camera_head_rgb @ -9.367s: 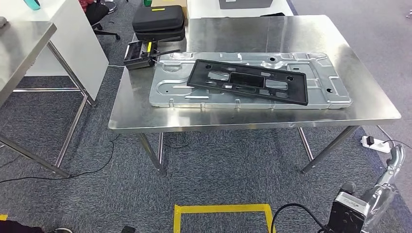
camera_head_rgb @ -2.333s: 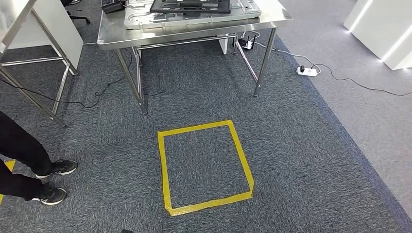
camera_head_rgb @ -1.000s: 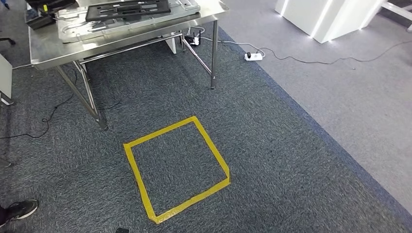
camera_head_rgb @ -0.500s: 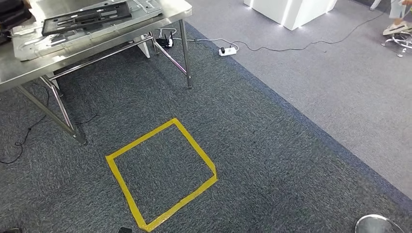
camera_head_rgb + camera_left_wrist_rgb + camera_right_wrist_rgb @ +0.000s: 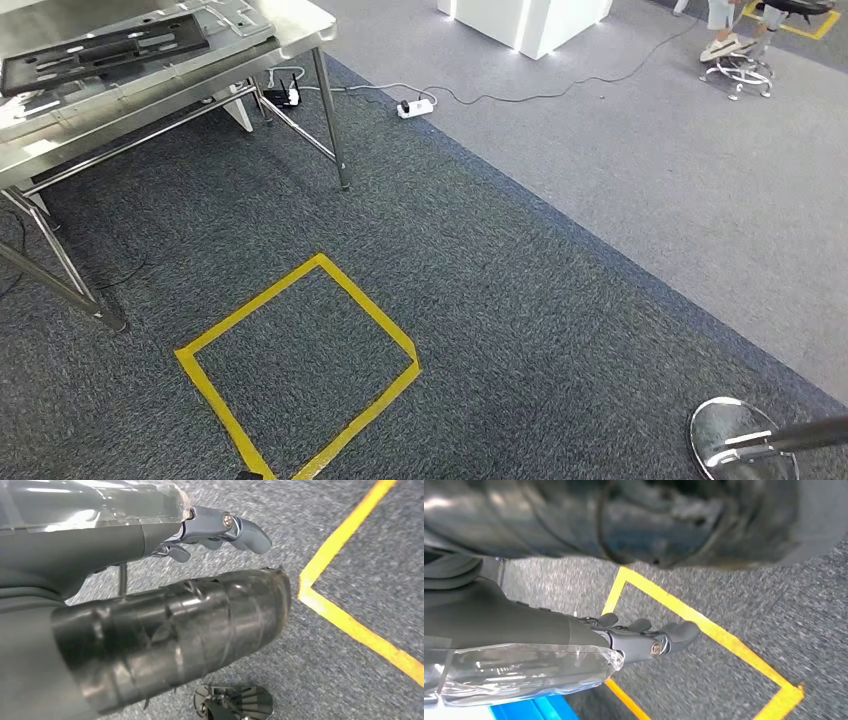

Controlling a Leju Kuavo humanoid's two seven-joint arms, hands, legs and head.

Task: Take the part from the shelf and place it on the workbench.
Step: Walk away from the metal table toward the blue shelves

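1. Progress: I judge the task barely begun. I carry nothing; no shelf is in sight, so the fetch is all still to do, and the placing after it.
2. My left hand [image 5: 220, 527] hangs over the carpet [image 5: 560, 330], fingers loosely curled, holding nothing; whether they are fully closed I cannot tell.
3. My right hand [image 5: 644, 637] hangs likewise above the yellow tape square [image 5: 300, 365], fingers bent, nothing in them; state again unclear.
4. The part to fetch: not identifiable from here. One black frame [image 5: 105, 55] already lies on one grey metal panel [image 5: 130, 75] on the desk [image 5: 300, 20], at the far left of the head view.
5. Counts: one desk, two tape markings, one power strip [image 5: 415, 105] with cable on the floor, one white block [image 5: 520, 20] beyond it.
6. Also one round chrome base [image 5: 735, 445] near my right, and one person's legs [image 5: 725, 25] by a chair far off.
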